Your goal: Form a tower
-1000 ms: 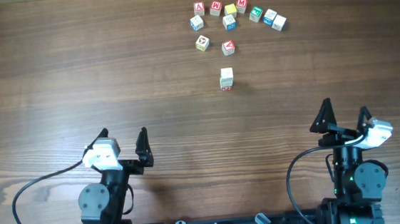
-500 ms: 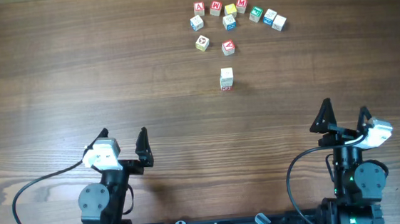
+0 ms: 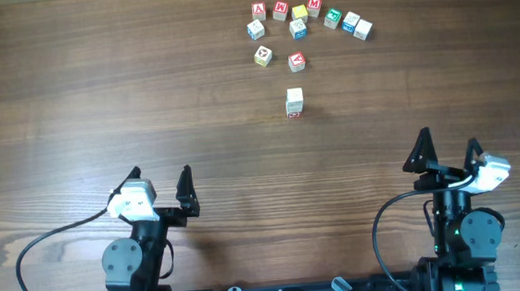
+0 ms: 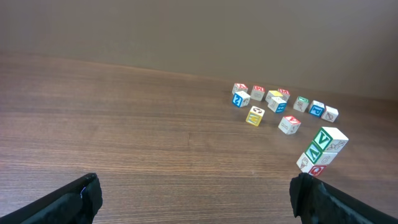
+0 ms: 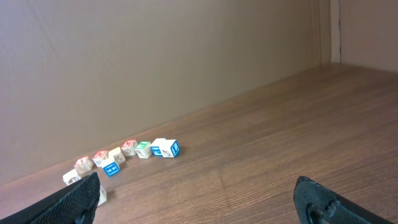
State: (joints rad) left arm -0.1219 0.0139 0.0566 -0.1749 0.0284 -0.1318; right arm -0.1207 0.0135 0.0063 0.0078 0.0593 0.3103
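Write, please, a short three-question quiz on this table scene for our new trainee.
1. True or false: the right claw is shut on a cube.
2. Where does the short tower of small pale wooden letter cubes stand? A) in among the loose coloured wooden letter cubes; B) apart from them, alone on the brown wooden table; C) in the right claw.
3. Fill in: the print on the tower's bottom cube is ____.
Key: 1 false; 2 B; 3 red.

Nothing has moved since the earlier overhead pictures: the tower (image 3: 295, 103) at centre, the loose cubes (image 3: 300, 12) at upper middle, the left gripper (image 3: 160, 172) and right gripper (image 3: 447, 140) (jaws equally spread) all match.
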